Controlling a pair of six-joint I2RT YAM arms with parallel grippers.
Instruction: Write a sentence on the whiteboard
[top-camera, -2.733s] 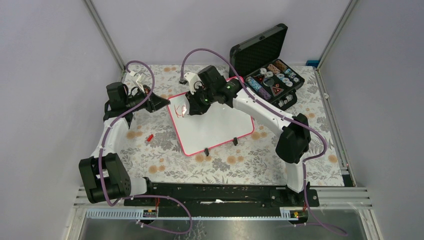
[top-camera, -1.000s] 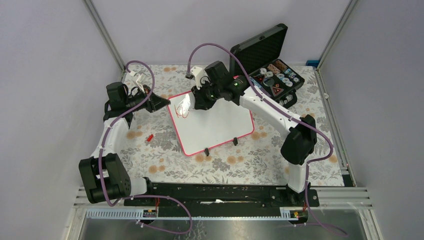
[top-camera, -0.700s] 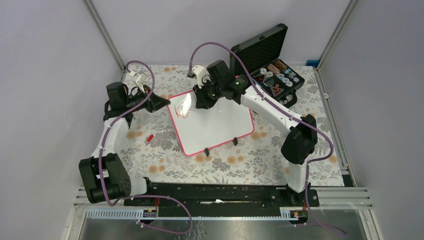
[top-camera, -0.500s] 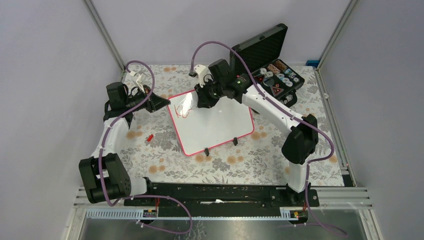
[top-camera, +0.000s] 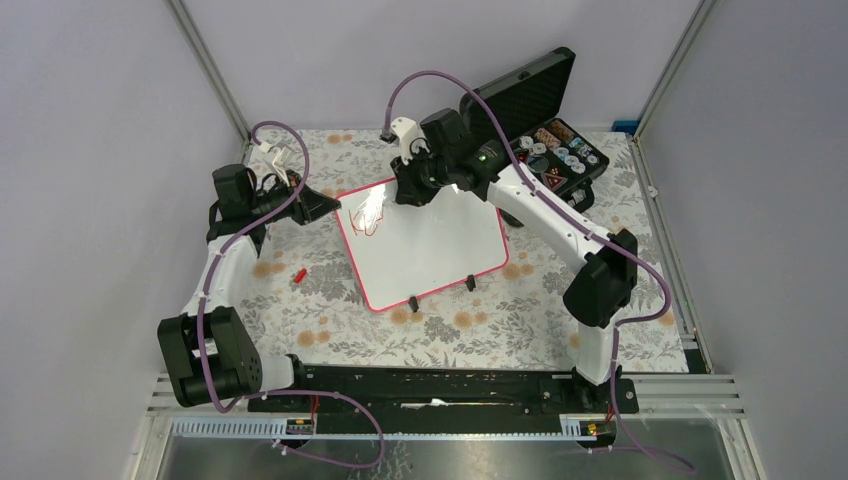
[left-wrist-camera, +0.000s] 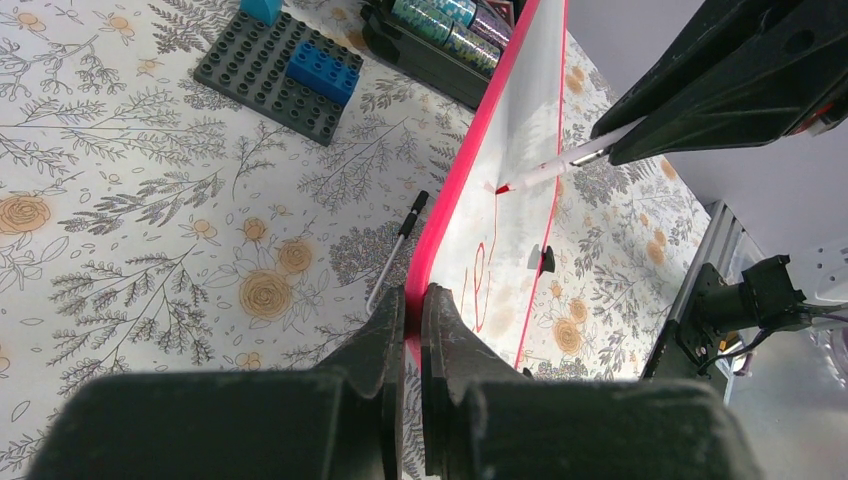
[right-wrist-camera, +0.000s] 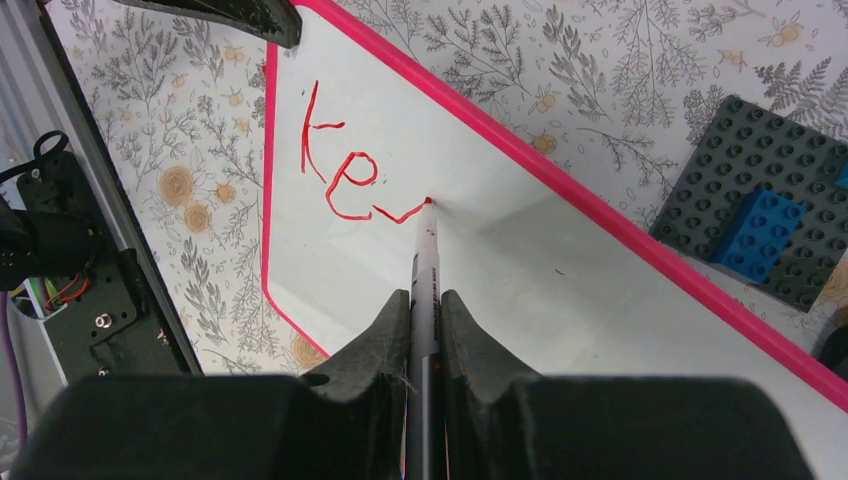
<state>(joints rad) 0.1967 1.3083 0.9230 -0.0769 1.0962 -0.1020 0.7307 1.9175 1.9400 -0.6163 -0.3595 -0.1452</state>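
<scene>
**Marker tip on the board, "Ke" written**

The whiteboard (top-camera: 430, 255) lies at the middle of the flowered desk (top-camera: 480, 335), with its two black feet on its 6 o'clock edge. The left hand (left-wrist-camera: 412, 298) is clenched on the pink frame at the board's 10 o'clock corner. The right hand (right-wrist-camera: 425, 300) grasps a marker (right-wrist-camera: 425, 250), whose red tip touches the white surface near the 12 o'clock edge. The sentence (right-wrist-camera: 340, 165) reads "Ke", plus one rising stroke that ends at the tip.

At 1 o'clock from the board stands an open black case (top-camera: 520, 95), its foam-lined lid upright. Its tray holds rows of round rolls (top-camera: 560, 140), some glittery, and a dark triangular piece (top-camera: 553, 181) with red on it. The rest is too small to tell.

A dark grey studded plate (right-wrist-camera: 720, 165) carrying blue bricks (right-wrist-camera: 752, 225) lies beyond the board's far edge. A black pen (left-wrist-camera: 396, 250) lies on the desk just beside the frame. A small red piece (top-camera: 298, 274) lies at 8 o'clock from the board.
</scene>
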